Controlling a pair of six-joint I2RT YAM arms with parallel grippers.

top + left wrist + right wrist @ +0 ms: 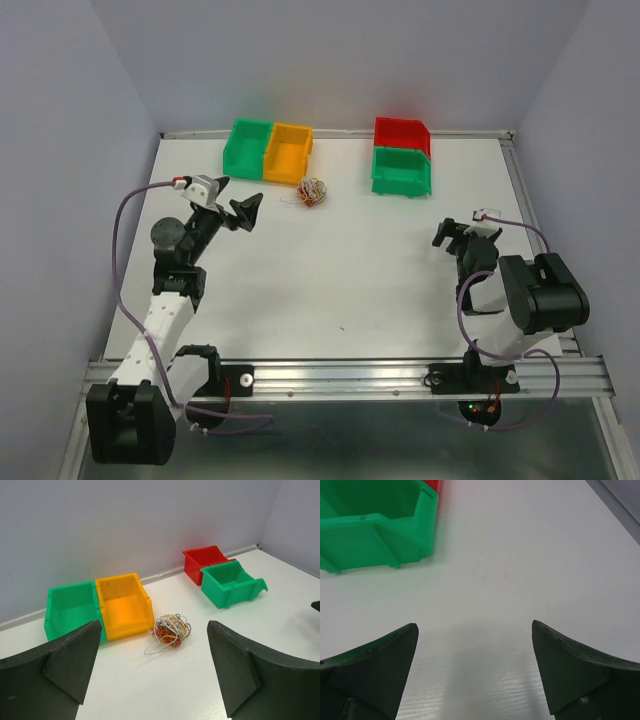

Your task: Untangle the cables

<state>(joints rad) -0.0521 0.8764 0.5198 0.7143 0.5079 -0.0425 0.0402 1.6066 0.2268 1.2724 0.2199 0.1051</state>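
The cables (313, 191) lie as one small tangled ball of thin orange, yellow, white, red and dark strands on the white table, just in front of the yellow bin. In the left wrist view the cables (171, 630) sit ahead of the fingers, with a loose white loop trailing toward me. My left gripper (233, 200) is open and empty, raised above the table to the left of the ball. My right gripper (458, 236) is open and empty over bare table at the right, far from the cables.
A green bin (247, 147) and a yellow bin (290, 152) stand side by side at the back left. A red bin (401, 132) sits behind another green bin (401, 171) at the back right. A metal rail (350, 377) runs along the near edge.
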